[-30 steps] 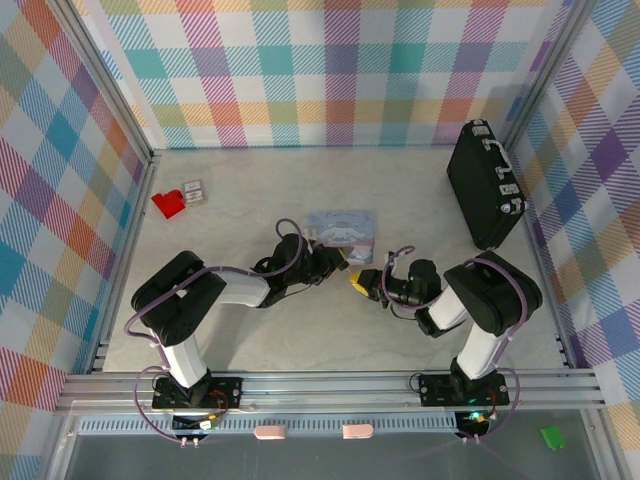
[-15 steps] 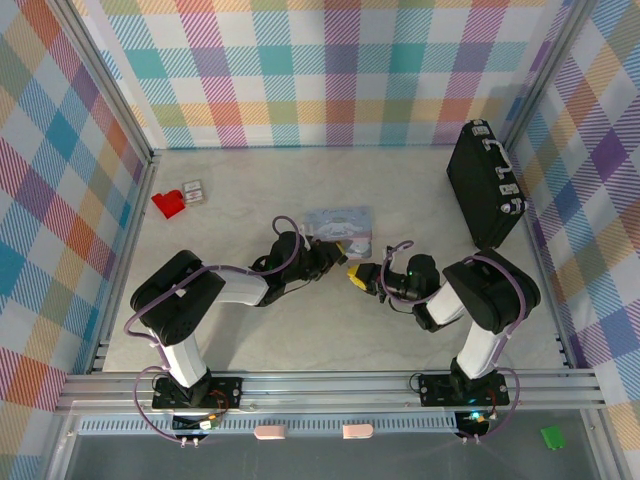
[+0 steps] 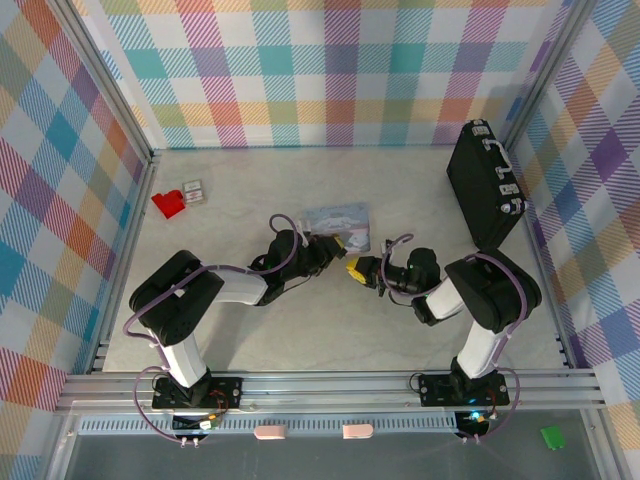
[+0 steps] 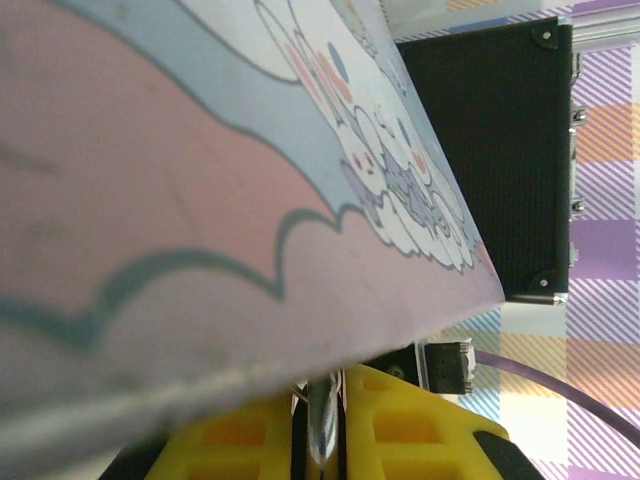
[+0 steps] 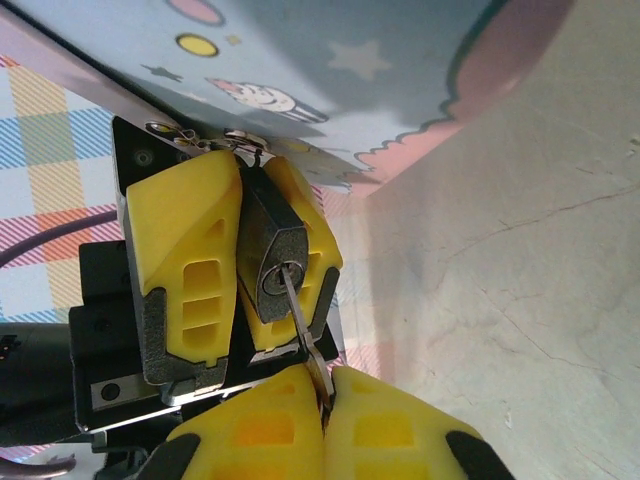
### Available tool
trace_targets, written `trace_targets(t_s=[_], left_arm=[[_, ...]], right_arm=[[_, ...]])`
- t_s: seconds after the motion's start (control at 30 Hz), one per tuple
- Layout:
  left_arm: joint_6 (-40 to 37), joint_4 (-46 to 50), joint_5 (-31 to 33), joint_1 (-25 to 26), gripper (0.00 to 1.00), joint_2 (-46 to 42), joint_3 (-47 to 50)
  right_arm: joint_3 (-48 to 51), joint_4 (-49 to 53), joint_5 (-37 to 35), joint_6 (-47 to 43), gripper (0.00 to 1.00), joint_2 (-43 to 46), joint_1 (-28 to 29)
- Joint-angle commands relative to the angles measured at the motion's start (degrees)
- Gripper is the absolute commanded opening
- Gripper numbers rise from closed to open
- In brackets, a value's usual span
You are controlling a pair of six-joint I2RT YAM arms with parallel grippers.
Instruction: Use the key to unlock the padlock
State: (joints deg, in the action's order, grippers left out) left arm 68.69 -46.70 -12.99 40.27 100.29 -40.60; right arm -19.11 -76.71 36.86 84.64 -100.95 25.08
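Left gripper [image 3: 338, 246]: nearly closed, clamping the padlock [image 5: 268, 240].
Right gripper [image 5: 322, 385]: fully closed, pinching the key [image 5: 298, 318].
Padlock: mid-table, at the tin's [image 5: 380, 70] edge.
Key: tip in the keyhole [image 5: 271, 279].
Tin: pastel cartoon figures, stars.

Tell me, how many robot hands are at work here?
2. The left hand holds the padlock at the cartoon tin's edge. The right hand faces it, pinching the key, whose tip is in the padlock. None seems hidden.
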Motion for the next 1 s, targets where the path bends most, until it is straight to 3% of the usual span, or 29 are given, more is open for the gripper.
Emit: trace_targets(t_s=[0.0,0.17,0.7,0.97], left_arm=[[2.23,-6.53,-6.69,1.73,0.00,-2.97,0.27],[3.42,-6.83,-7.93,1.93,0.00,-4.13,0.00],[3.21,-5.95,-9.92,4.09,0.00,-1.32,-1.69],[2.99,-5.39,-10.31,4.44,0.00,-1.56,-1.65]], right_arm=[[-2.85,-3.89,0.57,0.14,0.00,1.01,-1.04],[-3.59,-3.89,3.54,-1.29,0.00,-1.12,-4.25],[-7.63,-3.89,7.47,-4.10,0.00,-4.24,-4.77],[-9.19,-3.89,10.73,-5.30,0.00,-7.88,-8.36]])
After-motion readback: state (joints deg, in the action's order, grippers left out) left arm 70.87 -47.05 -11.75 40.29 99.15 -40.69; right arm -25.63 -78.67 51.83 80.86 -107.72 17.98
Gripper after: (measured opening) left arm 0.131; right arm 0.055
